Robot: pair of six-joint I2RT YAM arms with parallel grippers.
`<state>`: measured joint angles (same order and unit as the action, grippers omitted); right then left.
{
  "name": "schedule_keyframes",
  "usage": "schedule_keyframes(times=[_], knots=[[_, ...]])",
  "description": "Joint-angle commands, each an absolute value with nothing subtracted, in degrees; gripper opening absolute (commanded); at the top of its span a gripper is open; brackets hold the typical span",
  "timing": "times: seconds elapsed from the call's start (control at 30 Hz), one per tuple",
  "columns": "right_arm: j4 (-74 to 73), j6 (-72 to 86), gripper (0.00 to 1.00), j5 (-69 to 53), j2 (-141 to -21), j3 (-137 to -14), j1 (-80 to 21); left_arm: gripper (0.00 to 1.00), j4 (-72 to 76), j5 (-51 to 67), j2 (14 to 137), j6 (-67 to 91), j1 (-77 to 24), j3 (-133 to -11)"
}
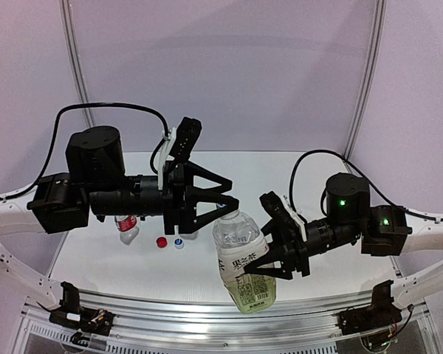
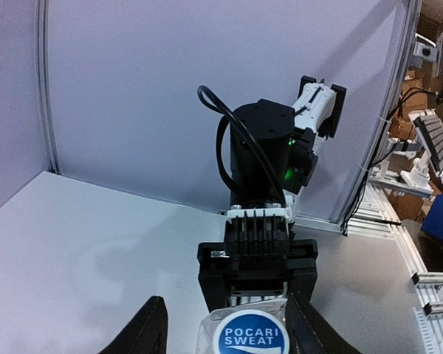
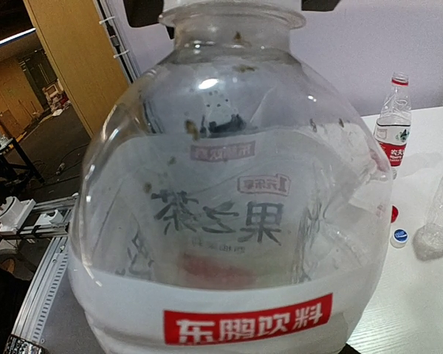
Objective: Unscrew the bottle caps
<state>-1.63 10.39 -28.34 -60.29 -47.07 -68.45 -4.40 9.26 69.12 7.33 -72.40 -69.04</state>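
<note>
2 of 3 look done: red cap [image 1: 162, 242] and one white-blue cap [image 1: 179, 243] lie loose on the worktop [image 1: 96, 258]. Remaining: last cap [image 2: 251, 335], still on the large bottle [image 1: 244, 269]. The bottle is held tilted off the worktop, right gripper [image 1: 275, 247] fingers pinching its body. Left gripper [image 1: 227, 210] fingers straddle that cap; can't tell if they're clamped

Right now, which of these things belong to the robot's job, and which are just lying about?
Part of the job: large bottle, held by the right gripper; its blue cap, between the fingers of the left gripper; small red-labelled bottle; slim bottle; loose red cap; loose white-and-blue cap.
Just there: black cable; metal rail along the near edge.
</note>
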Motion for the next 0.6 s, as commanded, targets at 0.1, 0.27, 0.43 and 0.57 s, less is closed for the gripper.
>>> schedule_keyframes(times=[0.1, 0.27, 0.43, 0.57], knots=[[-0.81, 10.20, 0.10, -29.14, -60.65, -47.64, -68.20, 0.27, -5.45, 10.85, 70.68, 7.21, -72.16, -70.83], [-0.85, 10.23, 0.11, -28.30, -60.15, -47.48, -68.19, 0.17, -5.03, 10.22, 71.23, 8.32, -72.16, -70.76], [-0.84, 10.29, 0.11, -24.99, -59.11, -47.05, -68.18, 0.17, -4.38, 5.66, 72.05, 11.41, -72.44, -70.86], [-2.40, 10.46, 0.11, -16.63, -58.76, -47.36, -68.16, 0.17, -3.54, -3.82, 72.87, 14.89, -73.69, -71.54]])
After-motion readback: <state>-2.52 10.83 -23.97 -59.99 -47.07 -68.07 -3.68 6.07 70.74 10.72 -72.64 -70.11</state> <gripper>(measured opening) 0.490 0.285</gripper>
